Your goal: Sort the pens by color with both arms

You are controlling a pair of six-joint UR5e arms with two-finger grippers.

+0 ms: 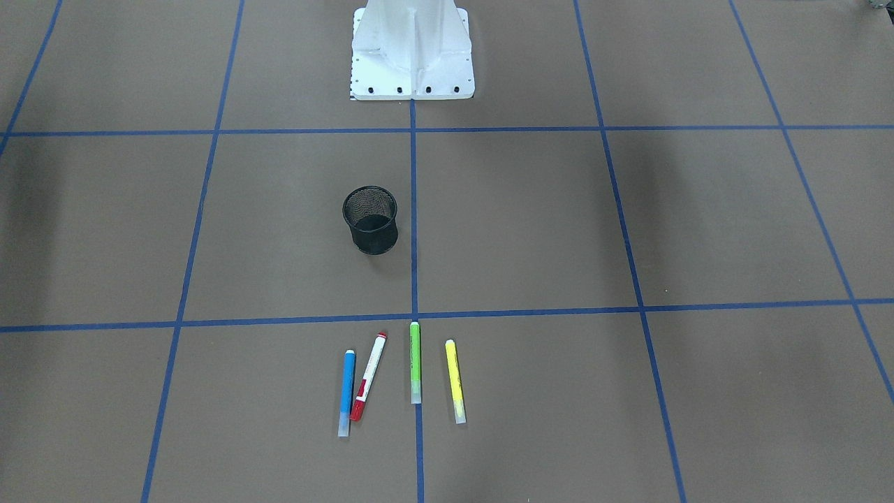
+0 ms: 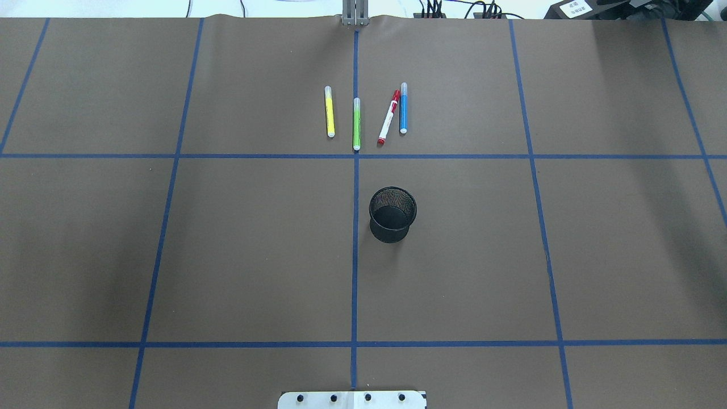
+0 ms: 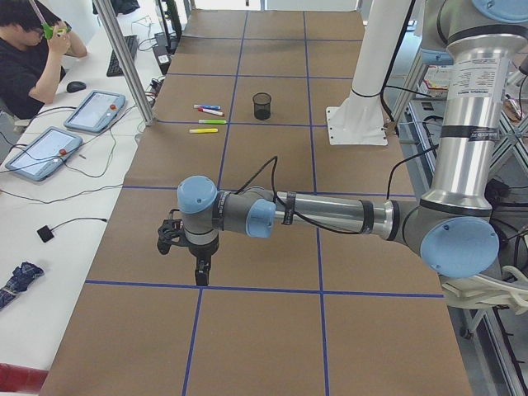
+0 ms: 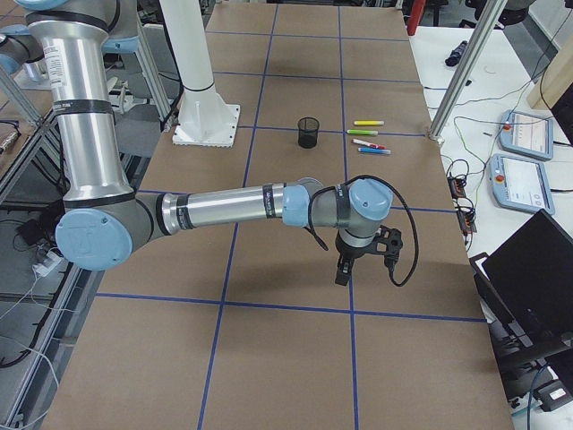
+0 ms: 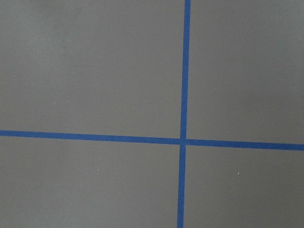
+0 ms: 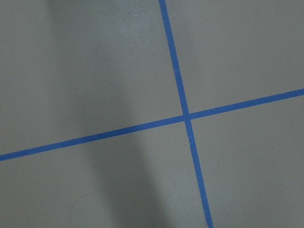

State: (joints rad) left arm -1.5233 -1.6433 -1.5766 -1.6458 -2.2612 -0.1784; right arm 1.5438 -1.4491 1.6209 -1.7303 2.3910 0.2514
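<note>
Four pens lie side by side at the table's far side in the overhead view: yellow (image 2: 329, 111), light green (image 2: 356, 124), white with red cap (image 2: 389, 117), blue (image 2: 403, 108). The front view shows them too: blue (image 1: 346, 392), red-capped (image 1: 368, 376), green (image 1: 415, 362), yellow (image 1: 455, 381). Both arms are outside these two views. My left gripper (image 3: 200, 276) hangs over bare paper far from the pens; I cannot tell whether it is open or shut. My right gripper (image 4: 342, 276) hangs likewise at the other end, its state also unclear. Both wrist views show only brown paper and blue tape.
A black mesh cup (image 2: 392, 214) stands upright near the table's middle, between the pens and the white base pedestal (image 1: 412, 52). A person (image 3: 29, 58) sits at a side table with tablets (image 3: 43, 153). A black monitor stands along the same side as the tablets.
</note>
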